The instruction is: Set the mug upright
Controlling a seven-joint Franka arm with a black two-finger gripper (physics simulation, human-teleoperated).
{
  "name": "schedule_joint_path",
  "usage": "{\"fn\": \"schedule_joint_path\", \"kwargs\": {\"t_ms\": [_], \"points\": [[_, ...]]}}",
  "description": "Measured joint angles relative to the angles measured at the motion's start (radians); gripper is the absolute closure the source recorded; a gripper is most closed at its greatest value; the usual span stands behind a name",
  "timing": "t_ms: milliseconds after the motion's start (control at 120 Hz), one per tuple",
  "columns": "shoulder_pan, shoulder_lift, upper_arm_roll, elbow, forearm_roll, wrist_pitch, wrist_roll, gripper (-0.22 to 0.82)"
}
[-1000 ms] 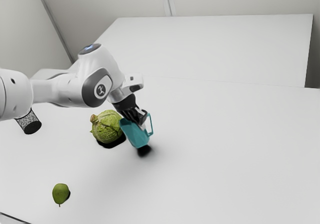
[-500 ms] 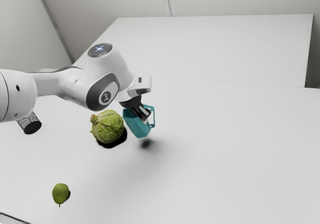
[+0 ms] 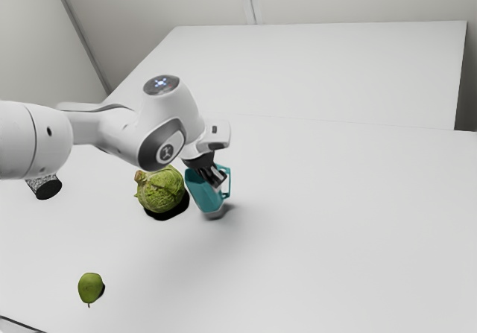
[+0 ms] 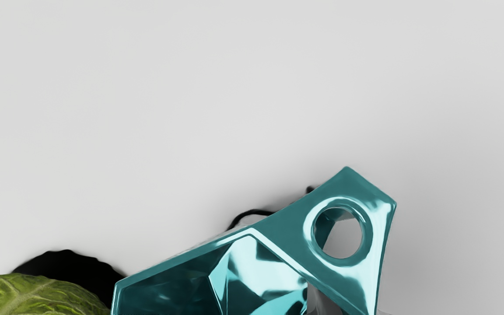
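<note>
Holding the glossy, hard-faceted teal mug [image 3: 200, 191] by its wall with the gripper [image 3: 217, 177], near the angular handle with a round hole; tilted, low over the smooth pale table [image 3: 335, 229], just beside a veined, leafy, roundish cabbage [image 3: 161, 190].

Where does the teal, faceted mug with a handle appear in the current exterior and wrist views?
Exterior view: the teal mug is left of centre, tilted at the black two-finger gripper.
Wrist view: the mug is large and close, its open mouth showing, beside the cabbage's dark shadow.
Shared landmark: the round green cabbage.
</note>
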Motion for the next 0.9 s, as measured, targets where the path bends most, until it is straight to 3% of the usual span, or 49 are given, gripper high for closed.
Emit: {"fn": "schedule_joint_path", "kwargs": {"t_ms": [633, 800, 900], "points": [[-0.002, 0.065, -0.002, 0.015, 0.006, 0.006, 0.001, 0.79], [0.001, 0.062, -0.001, 0.019, -0.002, 0.002, 0.014, 0.42], [0.001, 0.048, 0.001, 0.03, 0.006, -0.007, 0.021, 0.26]]}}
